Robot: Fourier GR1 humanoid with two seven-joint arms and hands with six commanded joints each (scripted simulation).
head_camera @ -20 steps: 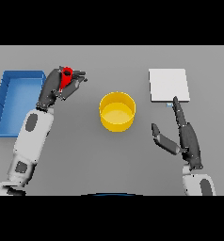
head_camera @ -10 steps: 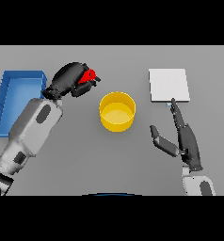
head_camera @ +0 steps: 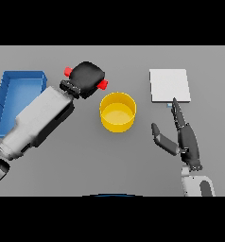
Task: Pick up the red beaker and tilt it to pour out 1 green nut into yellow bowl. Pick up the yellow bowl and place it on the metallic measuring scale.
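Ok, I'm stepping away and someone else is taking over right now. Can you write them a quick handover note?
Left hand: shut on the red beaker, held beside the yellow bowl, to its upper left.
Right hand: open, idle, fingers pointing at the metallic measuring scale.
Blue tray: at the table's left edge.
Done: beaker picked up and brought to the bowl.
No green nut can be seen in the bowl.
Left: pour one nut, then set the bowl on the scale.

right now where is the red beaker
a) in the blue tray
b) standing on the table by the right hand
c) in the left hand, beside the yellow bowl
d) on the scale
c: the left hand is curled round the red beaker, just left of the yellow bowl.
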